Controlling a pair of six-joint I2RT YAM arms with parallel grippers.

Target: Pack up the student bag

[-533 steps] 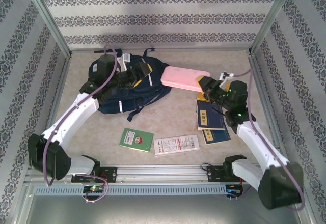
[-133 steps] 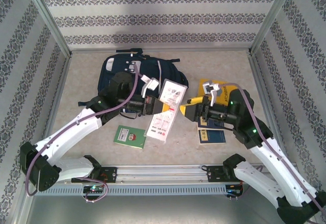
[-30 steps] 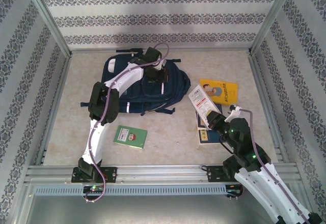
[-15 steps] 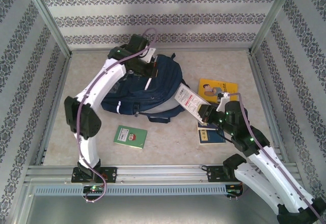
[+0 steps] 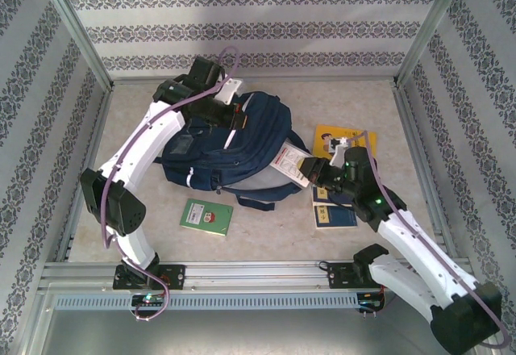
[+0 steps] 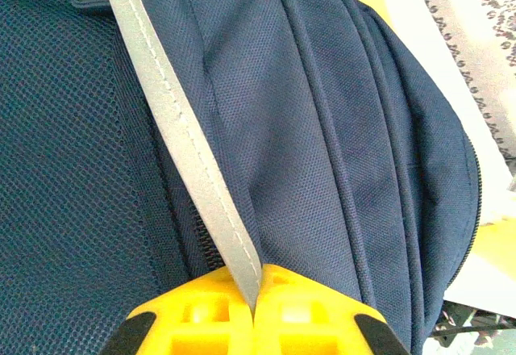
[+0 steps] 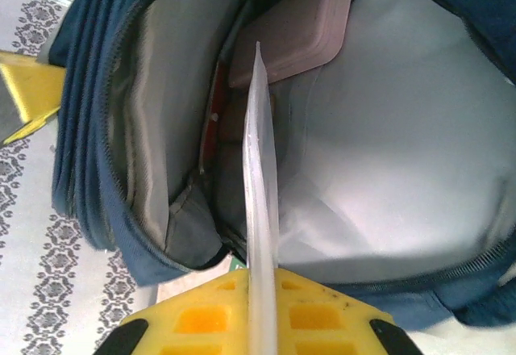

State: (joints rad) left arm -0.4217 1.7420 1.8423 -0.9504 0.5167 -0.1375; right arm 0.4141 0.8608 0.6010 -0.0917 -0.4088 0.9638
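A green booklet lies flat on the beige marbled table, towards the near left. On the right, a yellow book with a cartoon figure on its cover lies farther back. A blue book lies nearer, partly covered. Grey floral-striped wallpaper lines the walls, and an aluminium rail runs along the near edge.

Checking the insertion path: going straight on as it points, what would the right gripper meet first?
The right gripper, shut on a white sheet, points into the open mouth of the student bag. The sheet's edge would probably reach the pink case inside first; depth is unclear.
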